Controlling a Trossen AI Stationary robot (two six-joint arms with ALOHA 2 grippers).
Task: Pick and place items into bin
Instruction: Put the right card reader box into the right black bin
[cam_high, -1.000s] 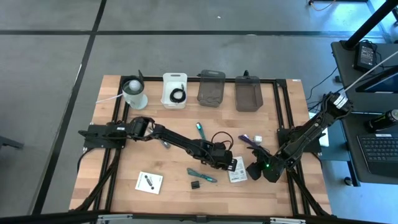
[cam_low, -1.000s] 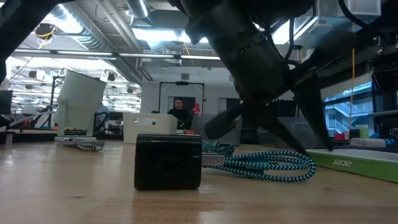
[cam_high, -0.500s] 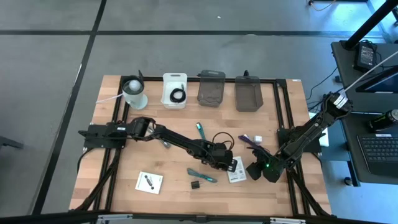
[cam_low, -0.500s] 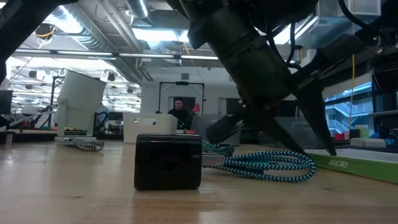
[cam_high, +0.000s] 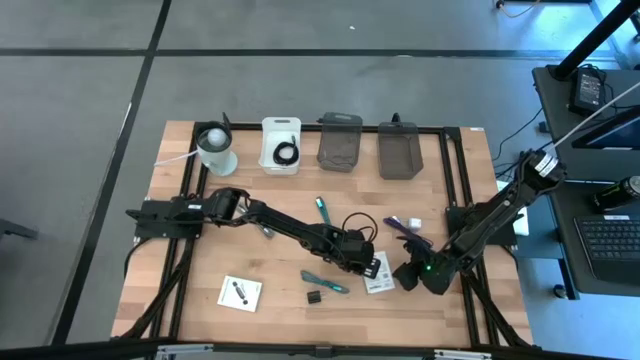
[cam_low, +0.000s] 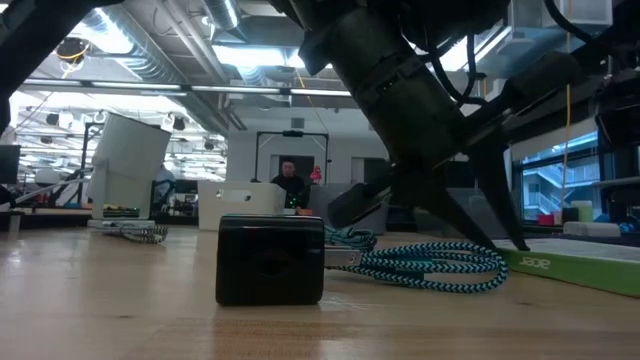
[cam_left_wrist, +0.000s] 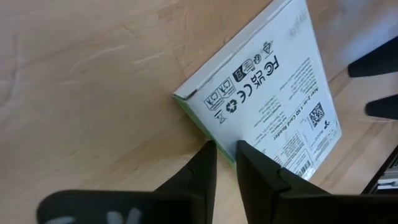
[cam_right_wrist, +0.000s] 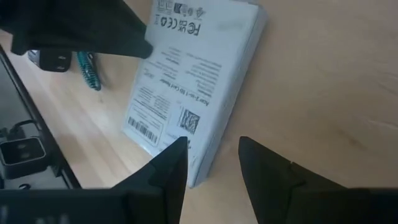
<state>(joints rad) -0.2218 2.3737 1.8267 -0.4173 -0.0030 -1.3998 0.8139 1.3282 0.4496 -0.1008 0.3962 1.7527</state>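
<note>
The white printed card box (cam_high: 381, 273) lay flat on the table between both grippers. The left gripper (cam_left_wrist: 225, 163) (fingers nearly together) was poised at its edge; the right gripper (cam_right_wrist: 211, 163), fingers apart, was beside the box.

Two dark jointed arms (cam_high: 290, 225), tapered fingers (cam_left_wrist: 199, 171)

Evenly lit from overhead (ceiling strips glare in the low view); soft shadows, blurred near arms.
</note>
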